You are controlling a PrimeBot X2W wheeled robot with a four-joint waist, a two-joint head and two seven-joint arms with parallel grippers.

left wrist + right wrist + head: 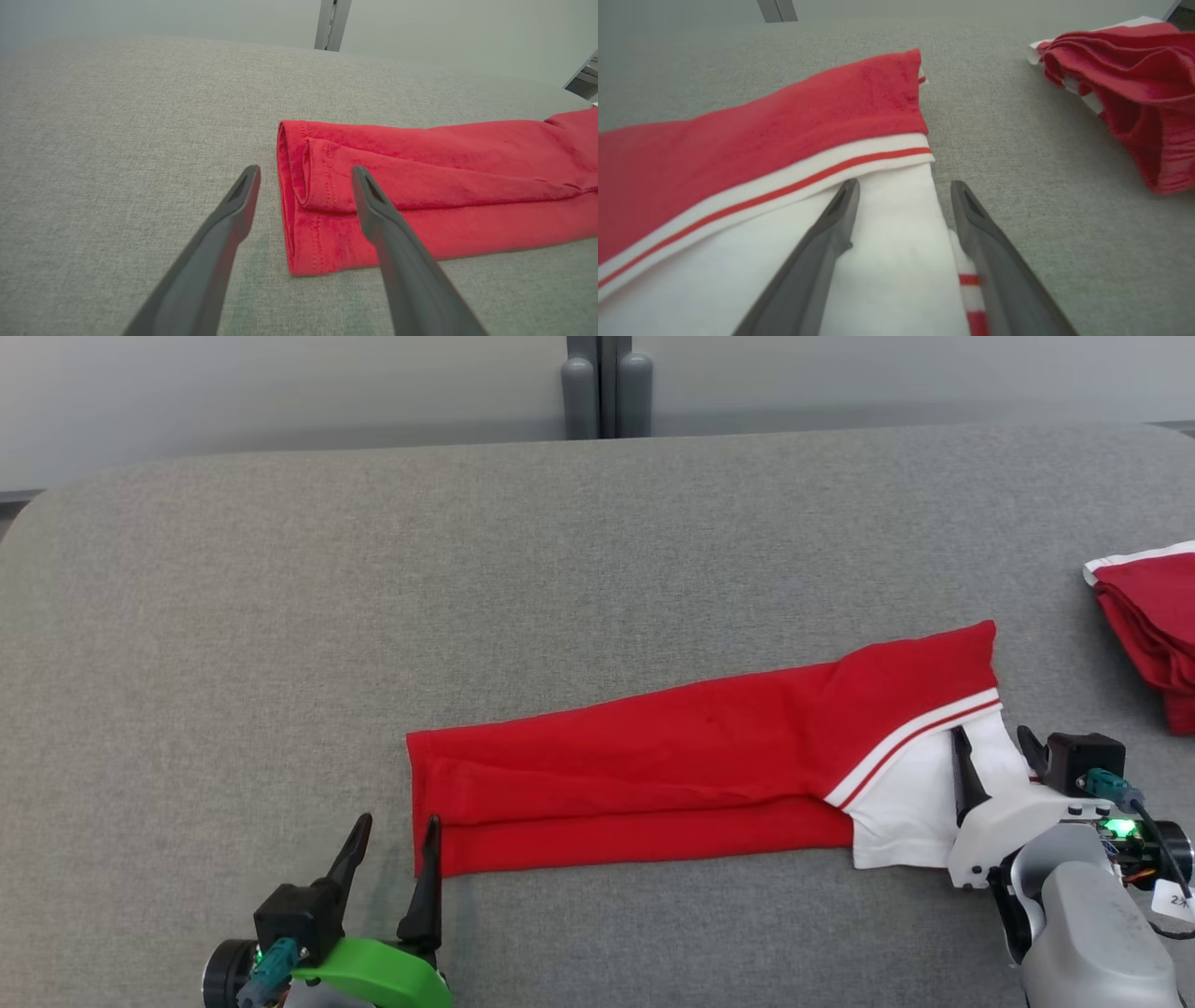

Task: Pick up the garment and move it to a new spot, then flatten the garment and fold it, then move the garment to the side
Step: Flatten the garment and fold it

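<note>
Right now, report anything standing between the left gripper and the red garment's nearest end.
Nothing visible does. The open left gripper sits at the left end of the garment, one finger at its edge and the other over the grey surface beside it.

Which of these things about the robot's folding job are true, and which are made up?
1. The long folded red garment with a white end lies flat on the grey fabric surface. True.
2. The left gripper is clamped on the garment's red end. False: it is open at that end's corner, gripping nothing.
3. A second red and white cloth pile lies at the robot's right. True.
4. The right gripper is at the garment's red end. False: it is at the white end, jaws apart.
</note>
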